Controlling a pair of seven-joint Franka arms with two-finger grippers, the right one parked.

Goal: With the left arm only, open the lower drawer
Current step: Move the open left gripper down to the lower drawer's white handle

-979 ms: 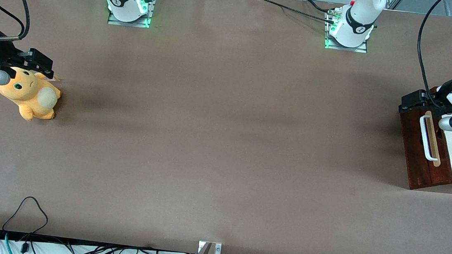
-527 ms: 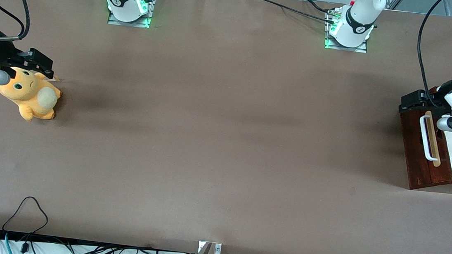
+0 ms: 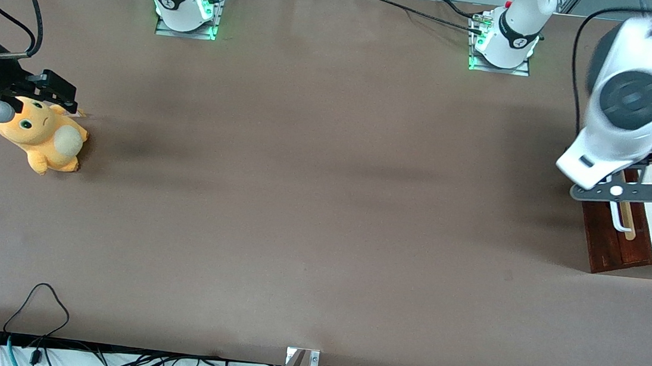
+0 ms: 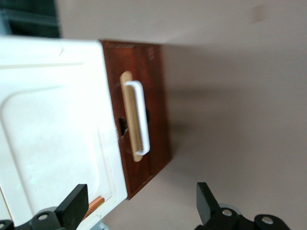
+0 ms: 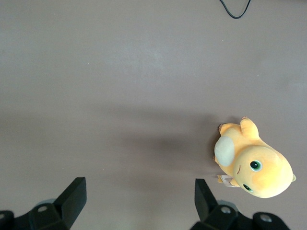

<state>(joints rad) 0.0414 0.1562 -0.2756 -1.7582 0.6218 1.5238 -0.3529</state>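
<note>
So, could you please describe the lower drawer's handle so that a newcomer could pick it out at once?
At the working arm's end of the table stands a white cabinet; the lower drawer is its dark red-brown wooden front. The handle is the white bar on its pale wood strip. The gripper, open, hangs above, apart from it.
</note>
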